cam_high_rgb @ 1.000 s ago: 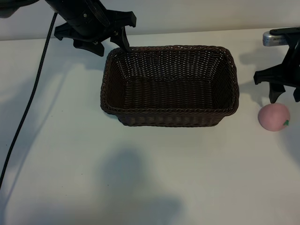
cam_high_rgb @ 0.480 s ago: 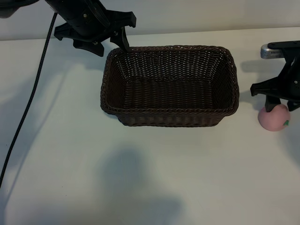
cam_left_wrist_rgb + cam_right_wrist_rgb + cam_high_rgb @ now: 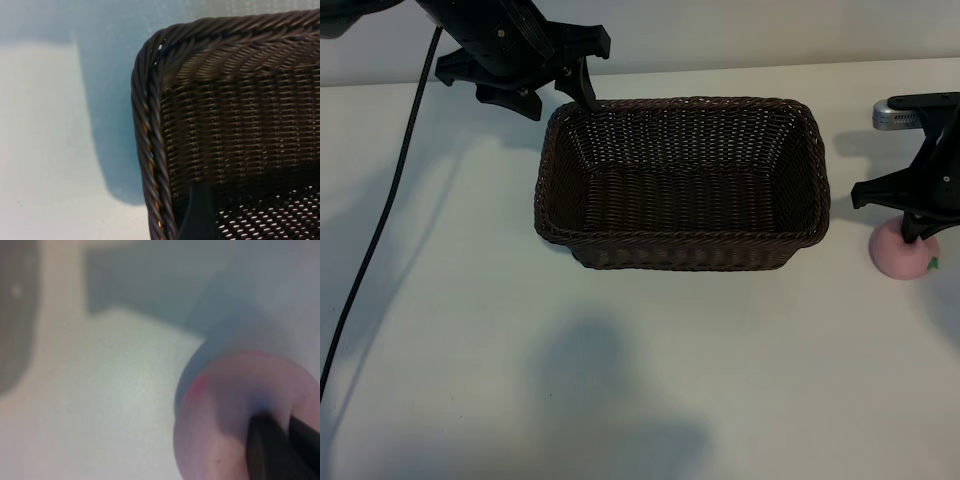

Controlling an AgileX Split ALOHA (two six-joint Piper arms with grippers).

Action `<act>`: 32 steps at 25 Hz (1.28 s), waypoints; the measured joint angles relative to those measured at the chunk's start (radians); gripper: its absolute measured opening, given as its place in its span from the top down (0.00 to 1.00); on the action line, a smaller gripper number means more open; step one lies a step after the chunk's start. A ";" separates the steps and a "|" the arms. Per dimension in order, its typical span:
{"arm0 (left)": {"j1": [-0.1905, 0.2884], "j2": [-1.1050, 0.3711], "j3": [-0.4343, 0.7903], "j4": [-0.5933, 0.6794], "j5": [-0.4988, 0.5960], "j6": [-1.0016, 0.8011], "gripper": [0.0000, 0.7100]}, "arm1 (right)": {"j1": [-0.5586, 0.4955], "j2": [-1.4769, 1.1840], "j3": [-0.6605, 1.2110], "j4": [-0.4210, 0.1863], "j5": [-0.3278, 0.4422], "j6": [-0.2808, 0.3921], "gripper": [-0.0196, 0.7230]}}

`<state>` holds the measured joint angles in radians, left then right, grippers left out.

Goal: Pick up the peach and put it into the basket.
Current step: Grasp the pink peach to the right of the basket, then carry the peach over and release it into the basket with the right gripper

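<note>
Now right gripper [image 3: 918, 232] pinches the peach [image 3: 898, 256] on table [image 3: 620, 350] beside basket [image 3: 682, 255]; left gripper [image 3: 545, 95] released, parked at basket's far corner.

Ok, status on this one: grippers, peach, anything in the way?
Right gripper down on the peach, fingers pinched into its top. Peach on the table, right of the basket. Left gripper open at the basket's far-left corner. Path clear.

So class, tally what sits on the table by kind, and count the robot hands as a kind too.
Wicker basket: 1
Peach: 1
Robot hands: 2, the left hand and the right hand
Total: 4
</note>
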<state>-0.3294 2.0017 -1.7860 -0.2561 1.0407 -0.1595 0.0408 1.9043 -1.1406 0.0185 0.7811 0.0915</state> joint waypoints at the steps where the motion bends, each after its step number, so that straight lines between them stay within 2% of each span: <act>1: 0.000 0.000 0.000 0.000 0.000 0.000 0.18 | 0.000 0.000 -0.006 0.000 0.010 0.000 0.92; 8: 0.000 0.000 0.000 0.000 0.000 0.000 0.18 | 0.000 -0.019 -0.104 0.003 0.116 0.000 0.92; 18: 0.000 0.000 0.000 0.000 0.000 0.000 0.18 | 0.000 -0.058 -0.387 0.001 0.339 -0.016 0.92; 25: 0.000 0.000 0.000 0.000 0.000 0.000 0.18 | 0.027 -0.058 -0.499 0.047 0.427 -0.036 0.92; 32: 0.000 0.000 0.000 0.000 0.000 0.000 0.18 | 0.175 -0.058 -0.581 0.064 0.440 -0.042 0.92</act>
<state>-0.3294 2.0017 -1.7860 -0.2561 1.0407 -0.1595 0.2157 1.8463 -1.7213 0.0828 1.2214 0.0496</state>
